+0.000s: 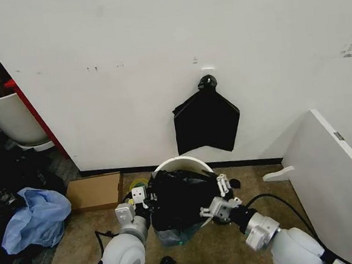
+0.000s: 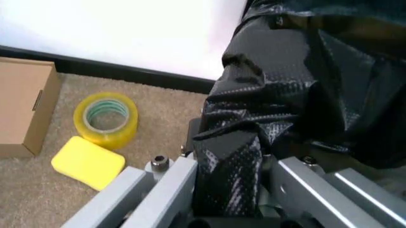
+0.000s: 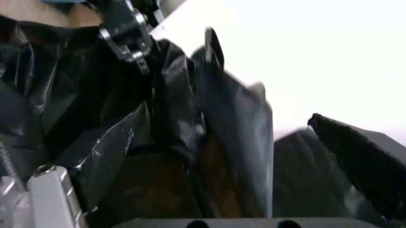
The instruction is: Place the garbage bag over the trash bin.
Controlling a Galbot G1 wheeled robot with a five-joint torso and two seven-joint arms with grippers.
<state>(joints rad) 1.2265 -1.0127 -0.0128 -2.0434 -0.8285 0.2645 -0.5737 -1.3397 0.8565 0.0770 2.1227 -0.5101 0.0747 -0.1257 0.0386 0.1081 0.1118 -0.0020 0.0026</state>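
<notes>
At the far left a tall white tub with a white rim (image 1: 5, 112) stands by a red edge, and a light blue plastic heap (image 1: 34, 216) lies on the dark grey carpet floor (image 1: 233, 252). A flat brown cardboard box (image 1: 95, 191) rests against the white wall (image 1: 154, 46). A yellow tape roll (image 2: 106, 118) and a yellow sponge (image 2: 87, 161) lie just beside it. The left hand (image 2: 225, 190) is clamped on a fold of the wrinkly glossy black garbage bag (image 1: 178, 198). The bag is draped across the near side of the round cream-white trash bin (image 1: 182, 163), whose far rim stays bare. The right hand (image 1: 223, 193) is open at the bag's other side. A flat black bag bundle (image 1: 206, 124) hangs on the wall above. A white board (image 1: 332, 178) leans at the right.
</notes>
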